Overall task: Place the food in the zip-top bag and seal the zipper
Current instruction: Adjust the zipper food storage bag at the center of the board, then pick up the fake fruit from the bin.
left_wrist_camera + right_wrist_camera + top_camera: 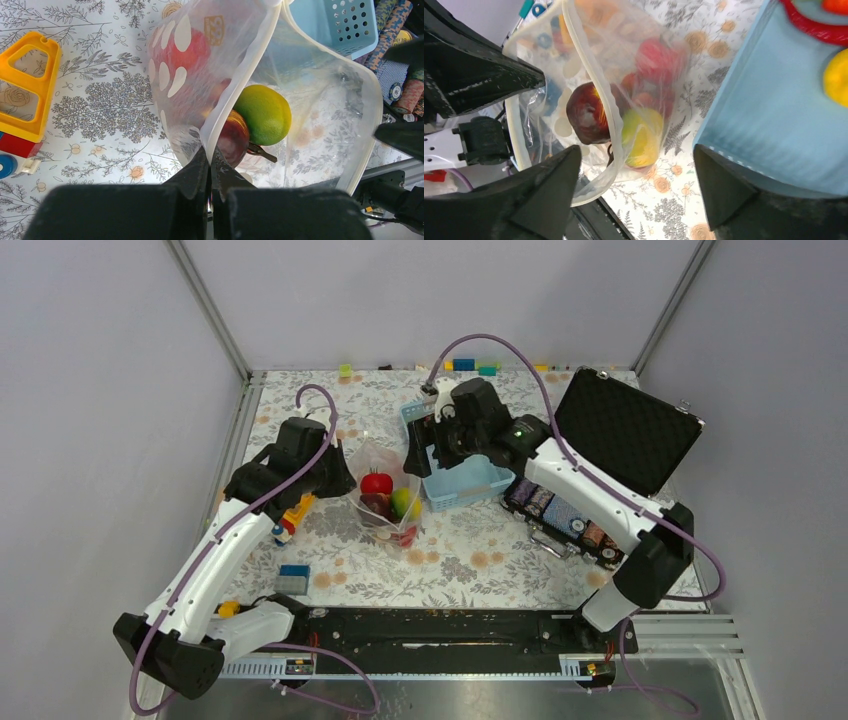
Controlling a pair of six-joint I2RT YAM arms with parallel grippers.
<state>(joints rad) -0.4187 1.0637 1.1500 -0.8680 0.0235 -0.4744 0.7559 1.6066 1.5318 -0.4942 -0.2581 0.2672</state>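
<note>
The zip-top bag (385,490) lies open in the middle of the table, holding a red round fruit (376,482), a green-yellow fruit (404,502) and a dark red one (378,506). My left gripper (210,152) is shut on the bag's whitish zipper strip (240,85) and holds that rim up; the lime (263,114) and dark red fruit (234,142) sit just past it. My right gripper (636,175) is open and empty, above the gap between the bag (594,100) and the blue basket (774,100). Yellow (836,77) and red (819,30) pieces remain in the basket.
The blue basket (455,470) stands right of the bag. An open black case (625,430) with chip stacks (560,515) is at the right. A yellow toy (295,515) and a blue block (293,580) lie at the left. Small coloured blocks (465,365) line the back edge.
</note>
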